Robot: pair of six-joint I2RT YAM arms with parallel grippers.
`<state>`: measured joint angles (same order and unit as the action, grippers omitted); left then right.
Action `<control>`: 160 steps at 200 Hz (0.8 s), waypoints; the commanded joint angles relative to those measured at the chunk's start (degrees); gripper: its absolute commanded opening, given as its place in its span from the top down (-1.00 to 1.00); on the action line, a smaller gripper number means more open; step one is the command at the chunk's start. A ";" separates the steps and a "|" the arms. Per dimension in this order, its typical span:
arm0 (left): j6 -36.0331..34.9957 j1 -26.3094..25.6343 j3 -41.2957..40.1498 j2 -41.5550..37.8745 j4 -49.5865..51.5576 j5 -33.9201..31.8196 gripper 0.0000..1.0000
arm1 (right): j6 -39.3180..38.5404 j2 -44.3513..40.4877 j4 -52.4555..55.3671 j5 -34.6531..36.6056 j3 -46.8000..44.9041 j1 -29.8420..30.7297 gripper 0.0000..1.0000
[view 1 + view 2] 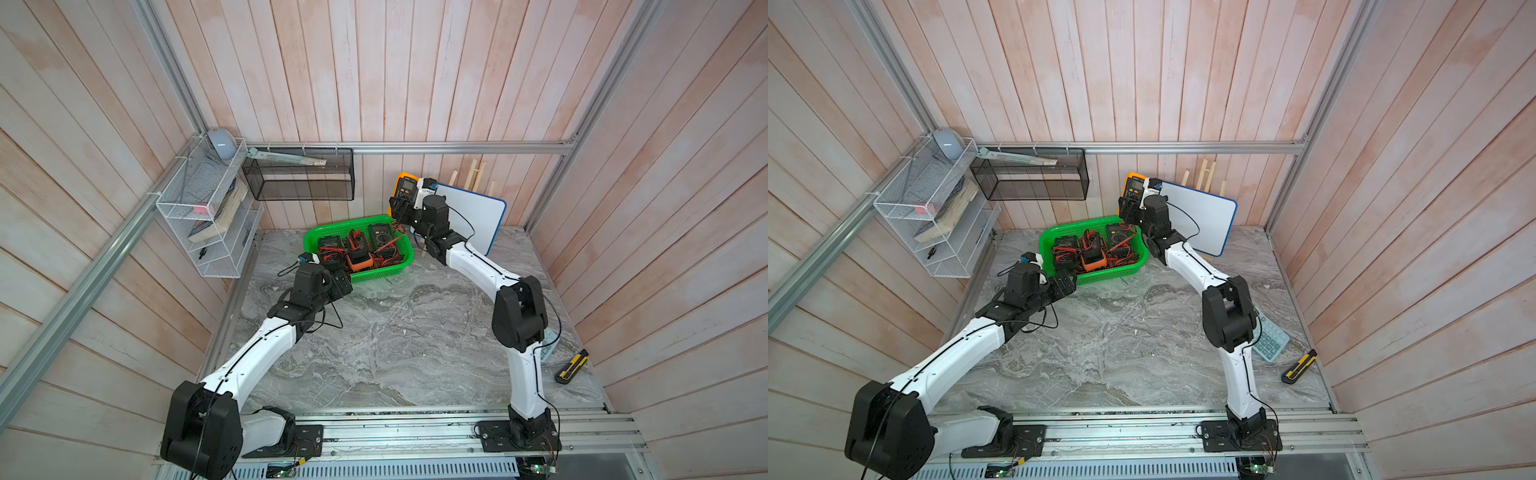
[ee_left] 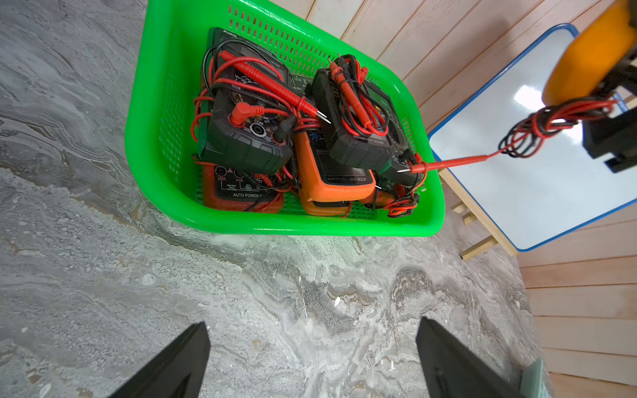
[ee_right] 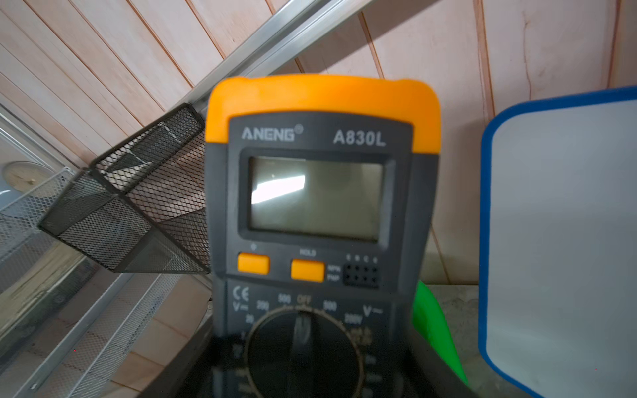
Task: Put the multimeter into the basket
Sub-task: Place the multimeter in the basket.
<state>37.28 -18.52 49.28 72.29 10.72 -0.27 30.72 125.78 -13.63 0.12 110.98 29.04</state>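
White wire rack [image 1: 199, 216] on left wall, black mesh bin [image 1: 299, 176] beside it; left gripper [image 2: 312, 351] spread open, empty, low over marble table [image 1: 395, 332], just short of the green basket [image 1: 380, 272]; basket holds several meters [image 1: 359, 253] tangled in red and black leads; right gripper [image 1: 400, 212] clamped on orange multimeter [image 1: 406, 190], upright in the air near basket's far right corner, its lead bundle [image 2: 537, 127] dangling; whiteboard [image 1: 473, 216] behind; calculator [image 1: 1271, 340], utility knife [image 1: 572, 365] far right.

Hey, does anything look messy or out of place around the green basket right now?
Yes. The orange multimeter in the right hand trails a loose red probe that pokes over the basket rim. Inside, the other meters lie piled askew, leads tangled.
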 commanded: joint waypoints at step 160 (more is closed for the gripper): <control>1.38 0.38 -1.38 -1.34 -1.10 1.33 -0.99 | -11.91 11.65 14.53 0.74 9.53 4.97 -0.12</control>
<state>38.22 -18.52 49.06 72.10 10.68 0.21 20.25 135.87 -3.77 0.03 117.73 33.41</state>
